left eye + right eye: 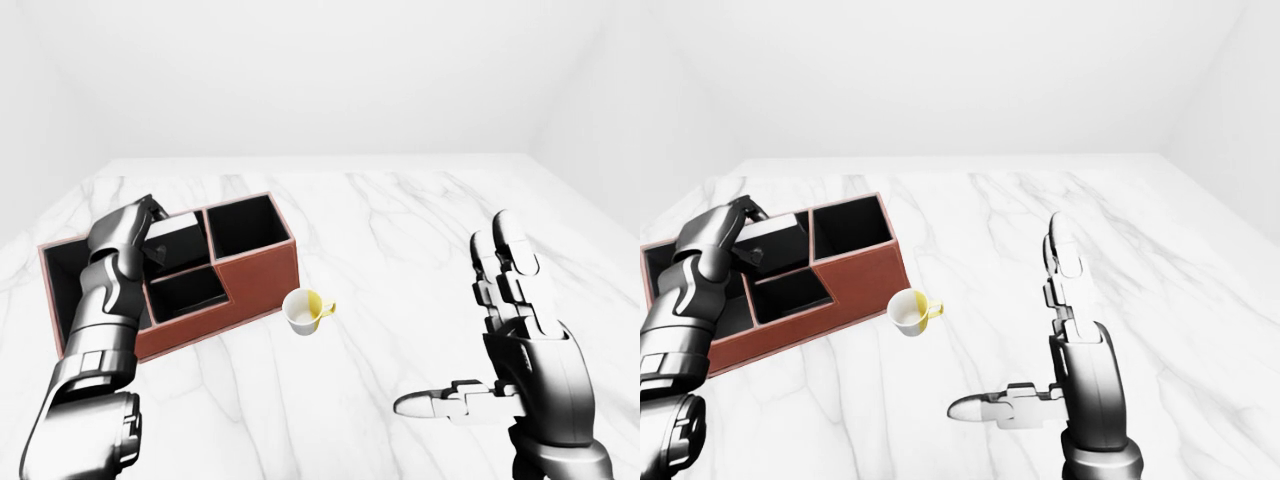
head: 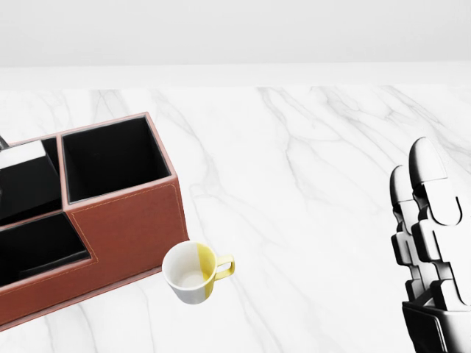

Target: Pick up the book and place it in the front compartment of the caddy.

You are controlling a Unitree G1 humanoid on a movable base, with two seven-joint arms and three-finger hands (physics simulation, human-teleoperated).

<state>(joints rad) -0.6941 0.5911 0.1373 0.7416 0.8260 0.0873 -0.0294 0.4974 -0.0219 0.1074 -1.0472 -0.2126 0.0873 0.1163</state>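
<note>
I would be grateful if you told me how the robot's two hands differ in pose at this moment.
The left hand reaches over the brown caddy, fingers curled at the book; the right hand stands upright over bare marble, away from everything. The left touches the book; the right is open and empty. Both are grey hands with several fingers and a thumb.
</note>
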